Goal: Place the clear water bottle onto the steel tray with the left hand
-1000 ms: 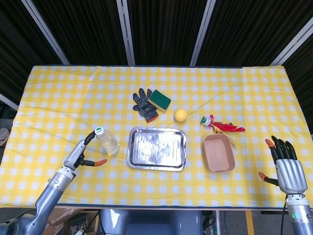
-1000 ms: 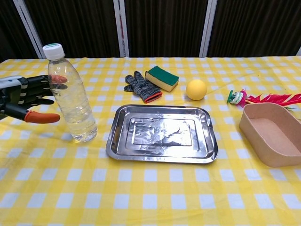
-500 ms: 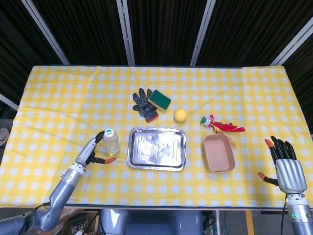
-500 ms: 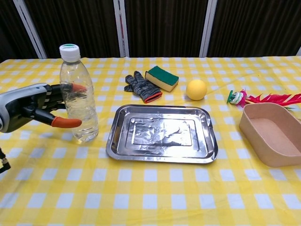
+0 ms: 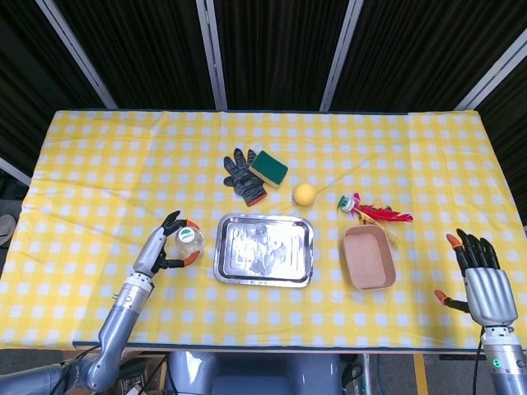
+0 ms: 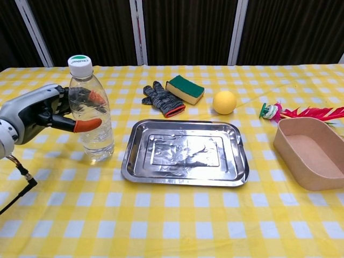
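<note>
A glossy metal tray (image 6: 185,151), a clear plastic bottle (image 6: 90,115) and a matt checked cloth (image 6: 172,226) were seen.

Table (image 5: 99,156) covered by yellow-white checked cloth (image 6: 172,226). Dark pleated curtain (image 5: 272,49) at 12 o'clock, pale metal uprights (image 5: 210,53) in front of it. Lighting even, no hard shadows.

Bright, even, sharp (soft shadows).

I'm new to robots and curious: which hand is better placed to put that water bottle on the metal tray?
The left hand: its fingers already wrap the water bottle, beside the tray. The right hand sits open by the table's near right corner.
</note>
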{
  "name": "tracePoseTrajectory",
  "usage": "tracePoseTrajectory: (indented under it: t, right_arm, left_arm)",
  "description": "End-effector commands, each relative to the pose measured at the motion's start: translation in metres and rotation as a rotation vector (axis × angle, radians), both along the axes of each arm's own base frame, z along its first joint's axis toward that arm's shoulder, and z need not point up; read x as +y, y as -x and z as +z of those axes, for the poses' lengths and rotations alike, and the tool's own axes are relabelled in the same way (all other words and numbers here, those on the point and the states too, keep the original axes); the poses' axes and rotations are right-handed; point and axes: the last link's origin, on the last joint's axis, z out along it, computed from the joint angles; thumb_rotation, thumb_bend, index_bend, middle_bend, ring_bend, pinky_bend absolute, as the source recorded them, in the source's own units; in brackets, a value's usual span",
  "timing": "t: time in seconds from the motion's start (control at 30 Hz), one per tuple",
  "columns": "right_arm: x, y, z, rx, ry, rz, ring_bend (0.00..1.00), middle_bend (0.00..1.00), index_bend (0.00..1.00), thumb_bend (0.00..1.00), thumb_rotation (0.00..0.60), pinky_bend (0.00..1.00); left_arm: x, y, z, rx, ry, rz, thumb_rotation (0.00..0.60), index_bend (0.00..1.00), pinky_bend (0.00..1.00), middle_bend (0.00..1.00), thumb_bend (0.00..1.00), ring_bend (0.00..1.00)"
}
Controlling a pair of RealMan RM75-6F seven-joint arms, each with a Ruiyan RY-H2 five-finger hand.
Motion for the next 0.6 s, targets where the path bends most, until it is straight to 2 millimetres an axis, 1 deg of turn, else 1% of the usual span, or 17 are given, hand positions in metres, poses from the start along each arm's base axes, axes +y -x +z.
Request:
tracePoseTrajectory:
  t: [0.03,0.13,0.23,0.43,0.6]
  right_arm:
    - [0.0,0.001,0.0,0.005,0.002,-0.002,0.0,0.0,0.08,0.05,0.6,0.0]
    - [0.0,0.001,-0.001,0.006,0.001,-0.004,0.0,0.0,0.08,0.05,0.6,0.0]
    - [-0.001,0.001,-0.002,0.01,0.0,-0.007,0.0,0.0,0.08,0.05,0.6,0.0]
    - [-0.001,0.001,-0.003,0.011,-0.006,-0.006,0.0,0.0,0.08,0.05,0.6,0.0]
    - [-0.001,0.001,-0.003,0.005,-0.008,-0.007,0.0,0.0,0.08,0.05,0.6,0.0]
  left_arm:
    - [0.001,-0.002,-0.001,-0.026,0.016,0.022,0.6,0.5,0.0,0.53,0.48,0.02]
    - [-0.001,-0.013,0.001,-0.139,0.089,0.045,0.6,0.49,0.0,0.52,0.47,0.02]
    - [-0.001,-0.025,0.008,-0.273,0.197,0.067,0.6,0.49,0.01,0.52,0.47,0.02]
    - [0.002,-0.038,0.016,-0.321,0.247,0.045,0.6,0.49,0.01,0.52,0.47,0.02]
    - [0.007,-0.044,0.016,-0.268,0.239,0.026,0.6,0.49,0.01,0.52,0.47,0.02]
